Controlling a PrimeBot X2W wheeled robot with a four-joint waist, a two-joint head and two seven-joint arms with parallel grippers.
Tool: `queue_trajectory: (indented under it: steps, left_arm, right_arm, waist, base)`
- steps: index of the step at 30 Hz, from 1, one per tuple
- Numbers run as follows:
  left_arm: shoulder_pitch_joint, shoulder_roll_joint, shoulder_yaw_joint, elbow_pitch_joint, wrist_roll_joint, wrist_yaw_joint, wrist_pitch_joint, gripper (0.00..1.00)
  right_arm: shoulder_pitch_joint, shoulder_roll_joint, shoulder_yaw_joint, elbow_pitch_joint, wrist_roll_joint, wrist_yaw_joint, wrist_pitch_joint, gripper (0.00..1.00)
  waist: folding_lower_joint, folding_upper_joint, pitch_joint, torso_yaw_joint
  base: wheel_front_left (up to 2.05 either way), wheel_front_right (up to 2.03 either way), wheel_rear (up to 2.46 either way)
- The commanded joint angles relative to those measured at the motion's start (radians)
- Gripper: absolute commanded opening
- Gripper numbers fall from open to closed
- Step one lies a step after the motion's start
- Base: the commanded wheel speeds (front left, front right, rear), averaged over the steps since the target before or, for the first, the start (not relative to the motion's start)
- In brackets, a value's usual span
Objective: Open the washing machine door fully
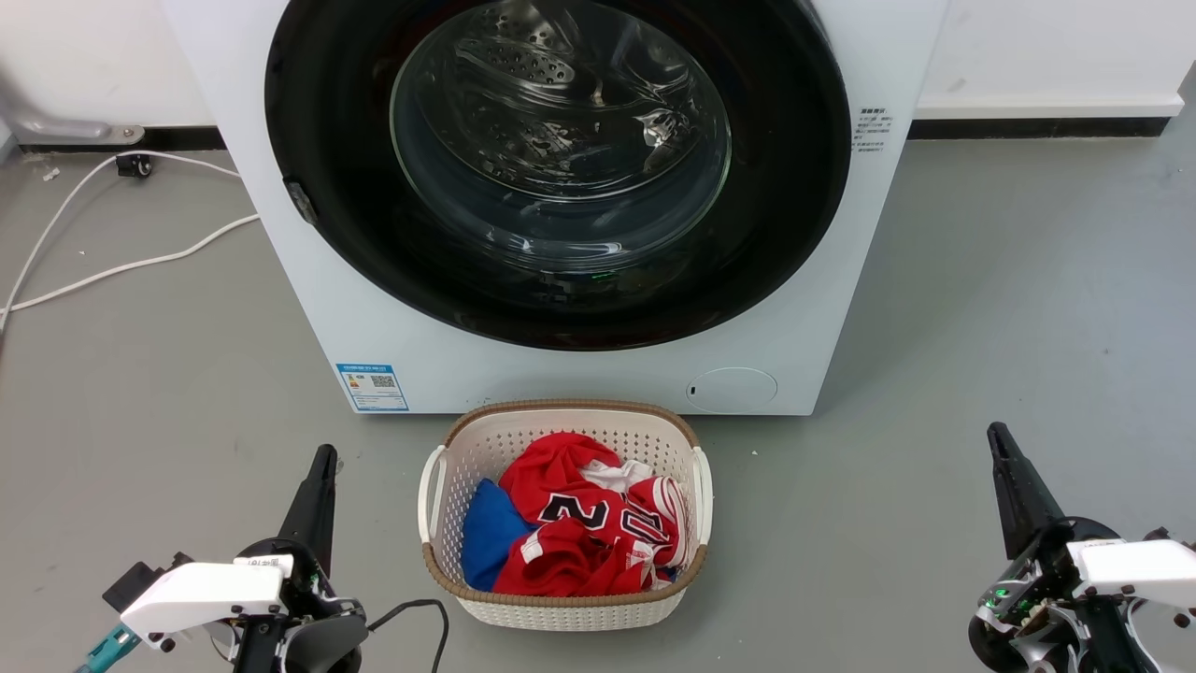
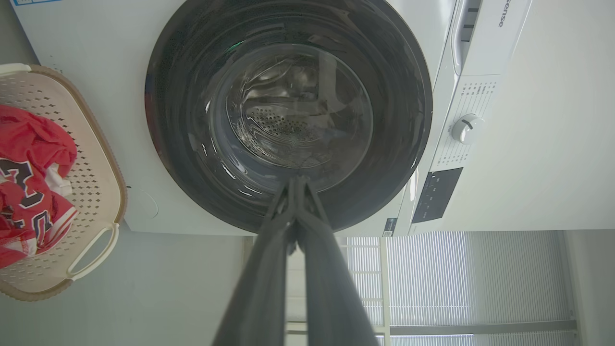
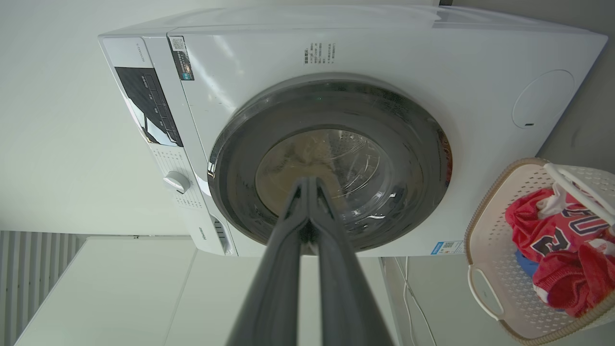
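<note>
The white washing machine stands straight ahead on the floor. Its round glossy black door with the clear bulging window lies flat against the front, closed; the steel drum shows through the glass. A small latch sits at the door's left edge. My left gripper is low at the left, shut and empty, well short of the machine. My right gripper is low at the right, also shut and empty. Each wrist view looks along its closed fingers at the door from a distance.
A white laundry basket holding red, white and blue clothes sits on the grey floor right before the machine, between my grippers. White cables trail on the floor at the left. A wall runs behind the machine.
</note>
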Motion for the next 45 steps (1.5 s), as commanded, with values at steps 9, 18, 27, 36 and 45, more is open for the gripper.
queue_trajectory:
  steps: [9,18,27,36,45]
  left_arm:
    - [-0.008,0.0,0.002,0.001,0.004,-0.003,0.006,0.0]
    - [-0.008,-0.001,0.004,0.001,0.006,-0.003,0.006,0.0]
    - [-0.008,-0.003,0.007,0.001,0.009,-0.003,0.009,0.0]
    - [0.008,-0.01,-0.026,0.01,0.011,0.001,-0.022,1.0]
    - [0.001,-0.009,-0.054,-0.025,0.092,0.001,-0.066,1.0]
  right_arm:
    - [-0.013,0.004,-0.004,0.002,-0.009,0.003,0.005,0.0]
    - [-0.014,0.005,-0.006,0.002,-0.008,0.003,0.005,0.0]
    - [-0.014,0.007,-0.007,0.002,-0.01,0.003,0.007,0.0]
    - [0.018,0.007,0.011,0.002,-0.015,0.0,-0.02,1.0]
    - [0.018,-0.007,0.046,-0.017,-0.08,0.0,-0.066,1.0]
  waist:
    - [0.0,0.0,0.0,0.0]
    - [0.0,0.0,0.0,0.0]
    - [0.0,0.0,0.0,0.0]
    - [0.0,0.0,0.001,0.0]
    - [0.0,0.0,0.001,0.0]
  base:
    - [0.0,0.0,0.0]
    - [0.0,0.0,0.0]
    - [0.0,0.0,0.0]
    - [0.0,0.0,0.0]
    - [0.0,0.0,0.0]
